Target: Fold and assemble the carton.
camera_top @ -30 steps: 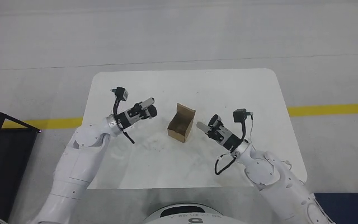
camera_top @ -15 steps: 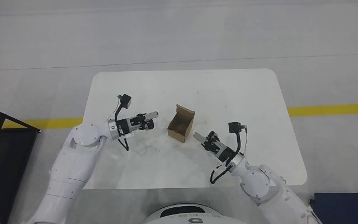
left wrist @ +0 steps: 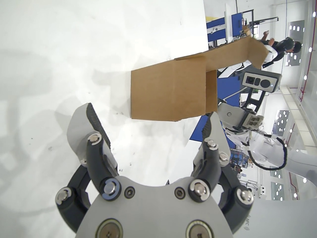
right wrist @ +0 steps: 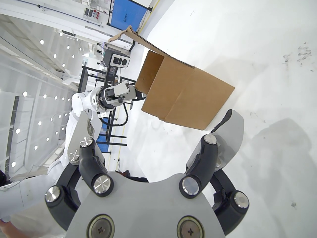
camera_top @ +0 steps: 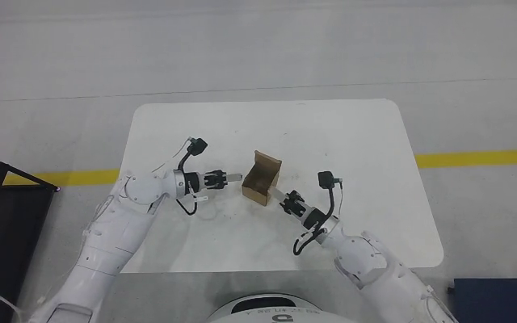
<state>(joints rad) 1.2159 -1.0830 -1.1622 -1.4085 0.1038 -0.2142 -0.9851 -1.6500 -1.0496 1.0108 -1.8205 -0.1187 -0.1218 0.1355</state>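
Both arms have come in from wider positions a second ago and now flank the carton (camera_top: 262, 179). Right tool (camera_top: 280, 196) sits at the right-hand side of the box, jaws spread, holding nothing. Left tool (left wrist: 151, 117) is likewise spread and empty, its tip just beside the opposite wall (contact not confirmed from above).

Step in hand, as judged: approach before closing the top. The next move calls for steadying one wall while the other tool presses the flap down, with light contact, since the box looks easy to shove.

Carton: plain brown board, standing near the middle of the white surface (camera_top: 339, 137), top open, body squared up, one tall flap upright on the far edge.
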